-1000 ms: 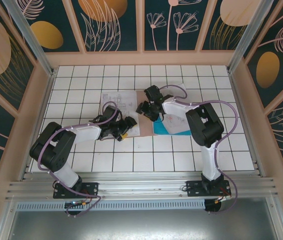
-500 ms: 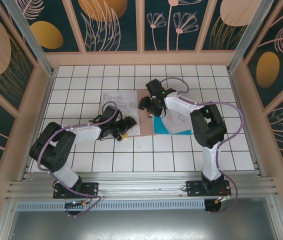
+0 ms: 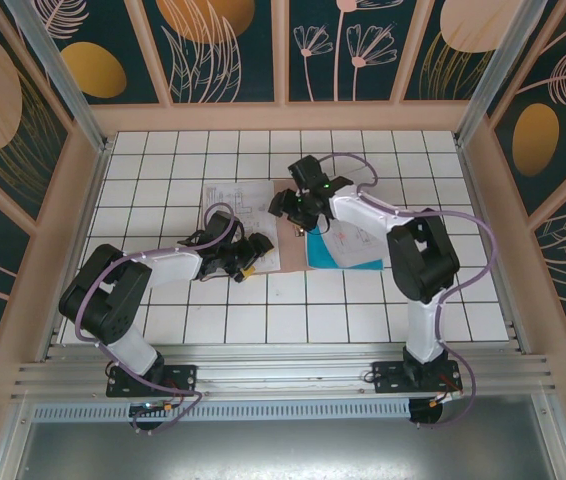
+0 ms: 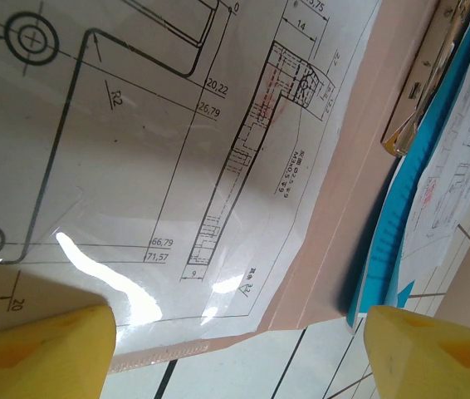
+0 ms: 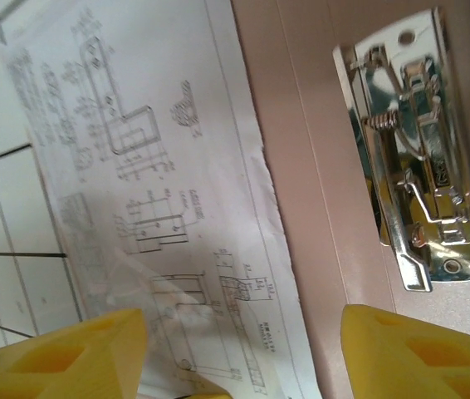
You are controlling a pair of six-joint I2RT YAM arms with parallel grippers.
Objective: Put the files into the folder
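Folder (image 3: 290,243) lay open and flat mid-table, metal clip (image 5: 413,183) on inner face. One printed white sheet (image 3: 235,205) rested on left leaf, loose, not under clip. Cyan sheet (image 3: 348,262) with another printed sheet (image 3: 351,235) on top lay right of clip. Left gripper (image 3: 251,260) low at white sheet's near edge, fingers (image 4: 36,349) spread, pinching nothing. Right gripper (image 3: 296,207) over fold area, fingers (image 5: 418,357) spread, empty. Judged partway: sheets needed squaring inside, folder not yet closed

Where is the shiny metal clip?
In the right wrist view, the clip sits at right on the brown folder, beside the white drawing sheet.
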